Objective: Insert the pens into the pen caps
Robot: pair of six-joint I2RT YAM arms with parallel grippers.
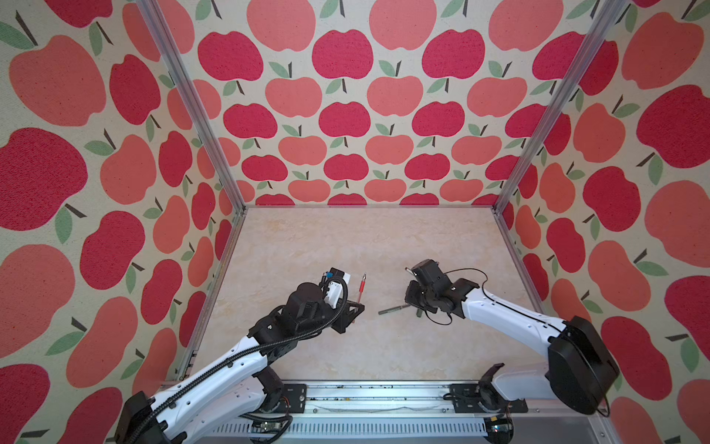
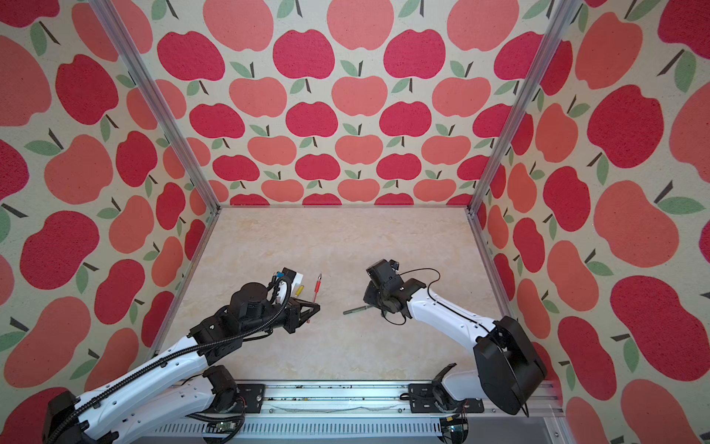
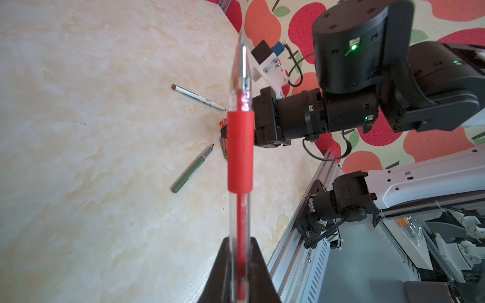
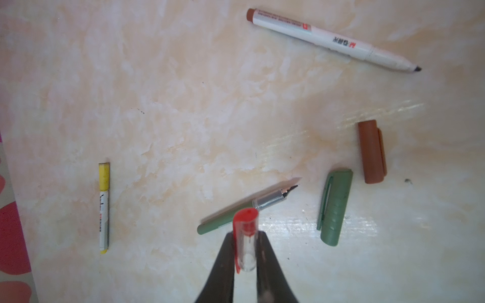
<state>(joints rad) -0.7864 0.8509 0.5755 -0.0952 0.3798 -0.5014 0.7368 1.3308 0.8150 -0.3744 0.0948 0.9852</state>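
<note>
The left claw [image 3: 238, 244] is clamped tight on the red pen [image 3: 240, 149], tip pointing away. The right claw [image 4: 245, 251] pinches the red cap [image 4: 245, 236]. The green pen [image 4: 236, 212] lies on the worktop [image 1: 345, 250] between them, with the green cap [image 4: 334, 207] and brown cap [image 4: 371, 152] near its nib. The white pen [image 4: 328, 36] lies farther off, and the yellow-tipped pen [image 4: 104, 207] well apart.

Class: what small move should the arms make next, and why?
Probably swing the right end effector, shut on the red cap, toward the tip of the red pen clamped in the left end effector, lining them up. Both parts are gripped, yet the end effectors stand apart in both top views.
</note>
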